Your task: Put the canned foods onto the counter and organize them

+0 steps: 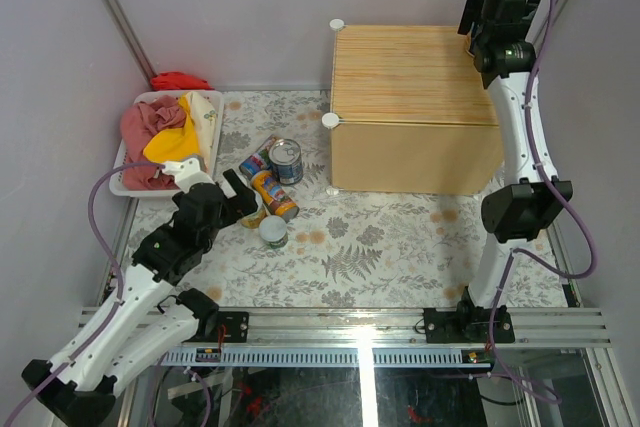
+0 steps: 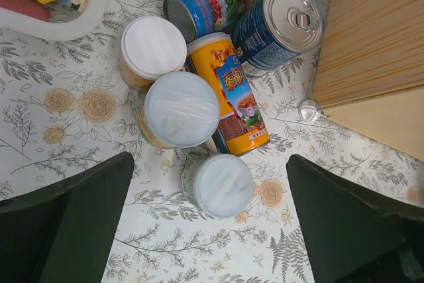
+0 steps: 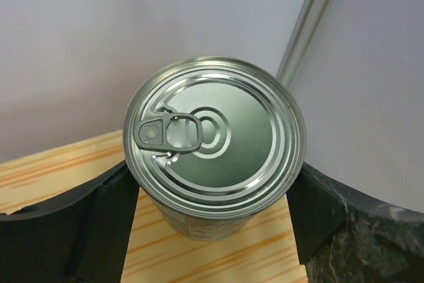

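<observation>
Here, the right gripper (image 3: 215,223) pinches a stiff, smooth, likely weighty tin (image 3: 215,137) by its sides, upright on the counter (image 3: 59,170). The left gripper (image 2: 212,223) hangs spread above the other cans (image 2: 182,107), clustered on the table (image 2: 66,157); best grasped across their round walls.

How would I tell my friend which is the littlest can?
Start at the big wooden counter and look left to the huddle of cans on the flowery table. The littlest can stands upright at the huddle's near edge, closest to the robot's bases. It is the shortest, with a pale lid and greenish sides.
</observation>
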